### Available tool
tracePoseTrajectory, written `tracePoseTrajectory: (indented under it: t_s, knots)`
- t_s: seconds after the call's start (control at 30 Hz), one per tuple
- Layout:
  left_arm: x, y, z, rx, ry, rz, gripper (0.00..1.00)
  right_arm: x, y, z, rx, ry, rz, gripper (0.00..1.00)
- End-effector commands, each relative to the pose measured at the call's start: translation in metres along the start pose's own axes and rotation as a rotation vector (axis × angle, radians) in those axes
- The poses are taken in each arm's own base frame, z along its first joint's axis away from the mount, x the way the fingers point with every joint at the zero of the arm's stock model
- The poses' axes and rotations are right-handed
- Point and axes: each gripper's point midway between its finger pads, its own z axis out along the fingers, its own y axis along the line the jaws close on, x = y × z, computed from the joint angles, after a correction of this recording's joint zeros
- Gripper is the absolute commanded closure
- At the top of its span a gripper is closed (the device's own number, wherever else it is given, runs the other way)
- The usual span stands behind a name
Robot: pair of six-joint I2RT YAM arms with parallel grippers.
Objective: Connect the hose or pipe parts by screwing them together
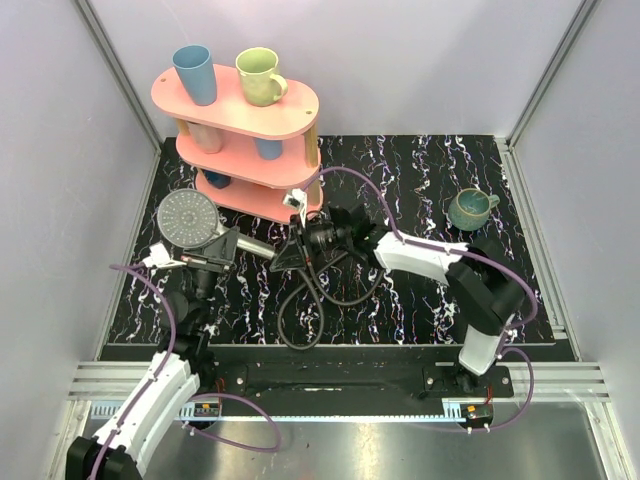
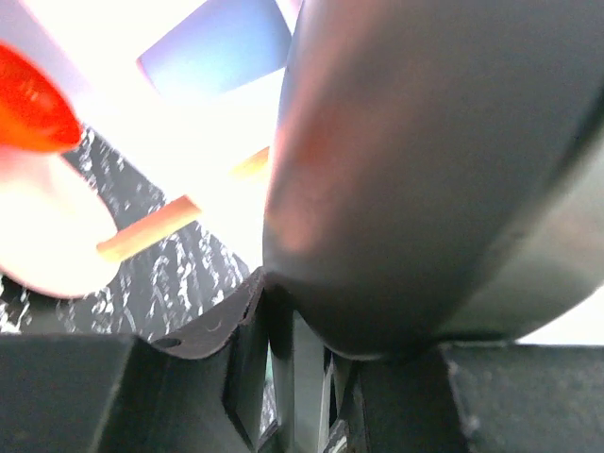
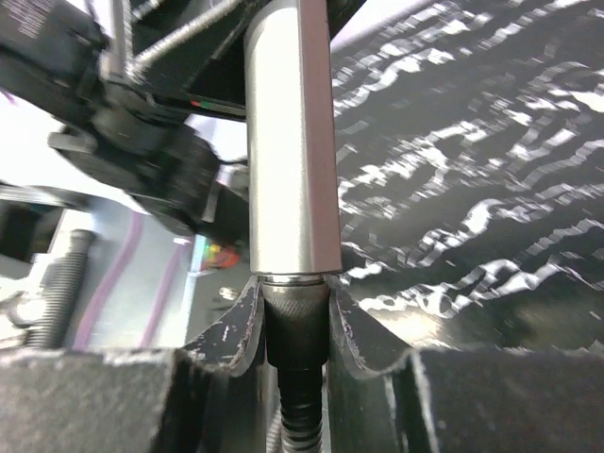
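Right tool (image 3: 294,316) pinches the hose (image 3: 298,415) at its collar; left tool (image 1: 212,250), at nine o'clock, clamps the shower head (image 1: 187,218). Hose judged limp and light, head rigid and slick; the collar is the sound hold.

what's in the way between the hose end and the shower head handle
Nothing visible. In the right wrist view the end of the hose, pinched in the right gripper, butts straight against the handle of the shower head.

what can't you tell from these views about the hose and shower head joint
- thread engagement: top view, the right gripper covers where hose meets shower head; right wrist view shows only the outside
- how the left gripper grips: left wrist view, the head fills it, blurred
- cups low on the shelf: top view, upper tiers half cover them
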Motion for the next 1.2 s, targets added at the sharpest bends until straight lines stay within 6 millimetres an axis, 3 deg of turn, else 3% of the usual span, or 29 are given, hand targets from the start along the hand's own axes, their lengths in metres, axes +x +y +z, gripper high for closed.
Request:
tracePoseTrajectory:
  t_s: [0.0,0.07,0.1,0.13,0.17,0.2,0.27,0.3,0.37,0.43,0.47,0.5,0.53,0.57,0.6,0.67,0.7,0.9,0.97,1.03,1.17]
  knots:
    - [0.027,0.005,-0.015,0.112,0.097,0.096,1.00,-0.083,0.029,-0.025,-0.266,-0.258,-0.013,0.99]
    - [0.028,0.008,-0.014,0.096,0.102,0.097,1.00,-0.081,0.016,-0.028,-0.263,-0.278,0.055,0.85]
    - [0.026,0.005,-0.011,0.091,0.101,0.095,1.00,-0.078,0.012,-0.027,-0.248,-0.272,0.069,0.67]
    - [0.028,0.013,-0.009,0.049,0.112,0.099,1.00,-0.074,0.007,-0.027,-0.222,-0.264,0.080,0.59]
    - [0.024,0.004,-0.004,0.051,0.106,0.101,1.00,-0.064,-0.008,-0.023,-0.147,-0.239,0.087,0.51]
    - [0.026,0.014,-0.003,-0.006,0.124,0.106,1.00,-0.067,-0.009,-0.027,-0.108,-0.242,0.067,0.39]
    - [0.015,0.012,0.003,-0.059,0.087,0.108,1.00,-0.050,-0.027,-0.030,0.013,-0.209,0.046,0.29]
    - [0.017,0.027,0.001,-0.140,0.105,0.105,1.00,-0.055,-0.024,-0.037,0.049,-0.219,0.012,0.23]
    - [0.006,0.022,0.007,-0.179,0.070,0.120,1.00,-0.041,-0.033,-0.044,0.126,-0.200,-0.014,0.19]
    - [0.005,0.037,0.006,-0.289,0.082,0.139,1.00,-0.033,-0.030,-0.051,0.186,-0.167,-0.063,0.16]
    - [-0.004,0.026,0.011,-0.295,0.069,0.158,1.00,-0.029,-0.035,-0.049,0.262,-0.156,-0.089,0.16]
    - [-0.002,0.035,0.008,-0.358,0.097,0.179,1.00,-0.029,-0.032,-0.049,0.315,-0.146,-0.132,0.15]
    - [-0.003,0.041,0.010,-0.408,0.104,0.201,1.00,-0.026,-0.049,-0.053,0.453,-0.124,-0.210,0.14]
    - [-0.011,0.028,0.016,-0.412,0.092,0.203,1.00,-0.025,-0.049,-0.052,0.501,-0.122,-0.240,0.13]
    - [-0.009,0.041,0.010,-0.494,0.117,0.210,1.00,-0.022,-0.037,-0.042,0.505,-0.105,-0.298,0.12]
    - [-0.017,0.039,0.015,-0.559,0.098,0.206,1.00,-0.020,-0.035,-0.042,0.566,-0.066,-0.357,0.12]
    - [-0.017,0.046,0.009,-0.614,0.111,0.207,1.00,-0.026,-0.023,-0.034,0.559,-0.065,-0.382,0.12]
    - [-0.021,0.045,0.008,-0.745,0.124,0.169,1.00,-0.009,-0.023,-0.017,0.712,0.059,-0.495,0.10]
    - [-0.021,0.040,0.009,-0.752,0.131,0.153,1.00,0.005,-0.021,-0.005,0.706,0.106,-0.512,0.11]
    - [-0.017,0.040,0.009,-0.750,0.147,0.140,1.00,0.006,-0.018,0.004,0.700,0.101,-0.514,0.11]
    - [-0.014,0.040,0.007,-0.747,0.146,0.106,1.00,0.011,-0.030,0.016,0.769,0.118,-0.534,0.15]
